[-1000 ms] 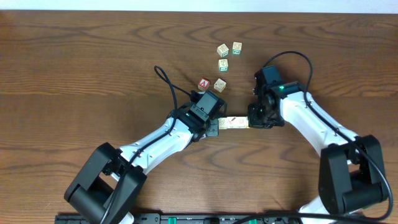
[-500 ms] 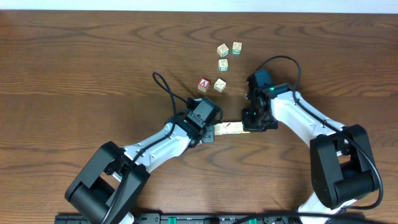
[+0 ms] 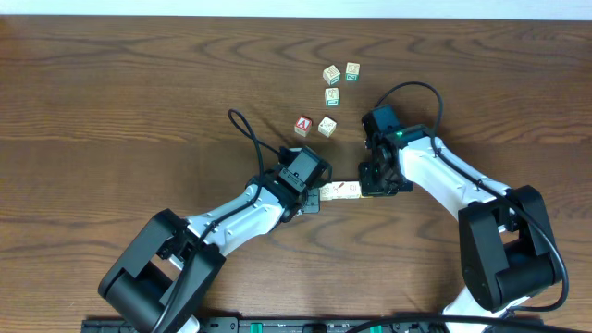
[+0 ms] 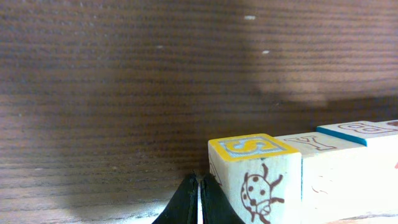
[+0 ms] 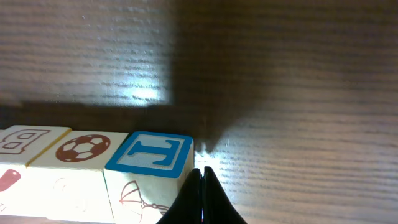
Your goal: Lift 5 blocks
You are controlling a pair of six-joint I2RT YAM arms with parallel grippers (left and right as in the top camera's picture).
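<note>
Blocks [image 3: 339,191] in row: yellow "S" with ladybug one end, blue "T" other. Left gripper [image 4: 199,190] and right gripper [image 5: 200,186] pinched closed at row ends. Dark wood-grain table [image 3: 139,92].

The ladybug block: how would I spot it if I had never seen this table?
On the brown wooden table, a short row of blocks lies end to end between the left gripper and the right gripper. The ladybug block is the end one, beside the left gripper. Only it has a yellow-framed S on top and a ladybug on its side.
</note>
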